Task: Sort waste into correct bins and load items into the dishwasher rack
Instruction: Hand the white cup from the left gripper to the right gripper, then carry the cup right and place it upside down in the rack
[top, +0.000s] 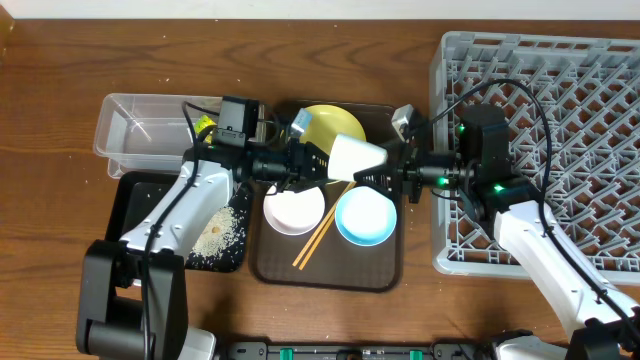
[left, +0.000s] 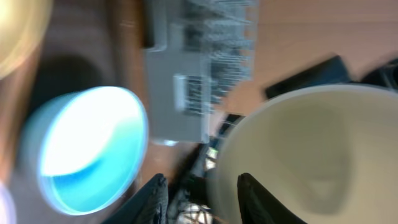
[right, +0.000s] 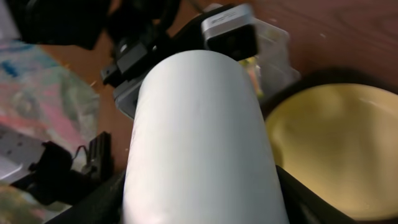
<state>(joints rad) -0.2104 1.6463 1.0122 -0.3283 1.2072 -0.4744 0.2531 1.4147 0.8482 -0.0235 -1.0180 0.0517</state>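
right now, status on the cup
Left gripper opening around cup rim, above brown tray. Right gripper straddles its base, grip unclear. No obstruction seen.

On the brown wooden table (top: 60, 180): a clear plastic rectangular tub (top: 110, 140) far left, a glossy black rectangular tray (top: 130, 205) just nearer, a dark brown serving tray (top: 330, 272) in the middle, and a large grey plastic lattice rack (top: 600, 150) right.

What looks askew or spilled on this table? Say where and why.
The pale cup lies sideways in mid-air over the brown tray, between the left gripper and the right gripper. Rice crumbs are scattered across the black tray. The chopsticks lie slanted between the white bowl and the blue bowl.
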